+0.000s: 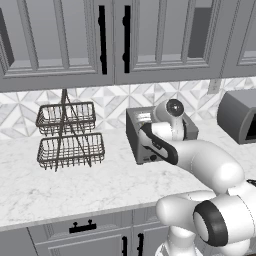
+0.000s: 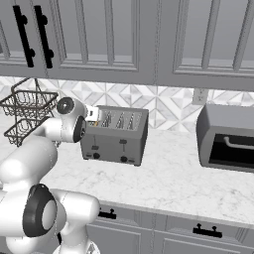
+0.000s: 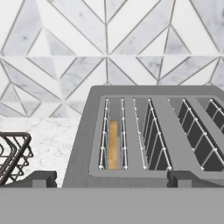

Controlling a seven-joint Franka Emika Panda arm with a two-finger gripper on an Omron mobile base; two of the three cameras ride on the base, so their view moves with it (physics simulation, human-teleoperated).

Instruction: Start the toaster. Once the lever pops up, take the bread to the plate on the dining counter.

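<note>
Toaster sits on the marble worktop, roughly mid-counter, close to the tiled backsplash but not touching it as far as I can tell. It's a boxy grey unit. Long axis runs along the counter, roughly parallel to the wall. In the right base view the knob face looks toward the front edge, turned slightly to the left. Four slots on top, each running across the short dimension.

Bread is down in the slot at the toaster's left end, standing on edge. Just the golden-tan top crust shows between the wire guides, below the slot rim. Its long edge follows the slot, front to back, so perpendicular to the toaster's long axis. Other slots look bare in the hand view.

Gripper hovers above the toaster's left end, hand camera looking down and forward along the slots. Fingers spread wide, one tip at each side of the frame bottom, nothing between them. No contact with the toaster that I can see.

Two-tier wire basket stands left of the toaster, apart from it. Darker rounded appliance is well off to the right. Grey cabinets overhead.
</note>
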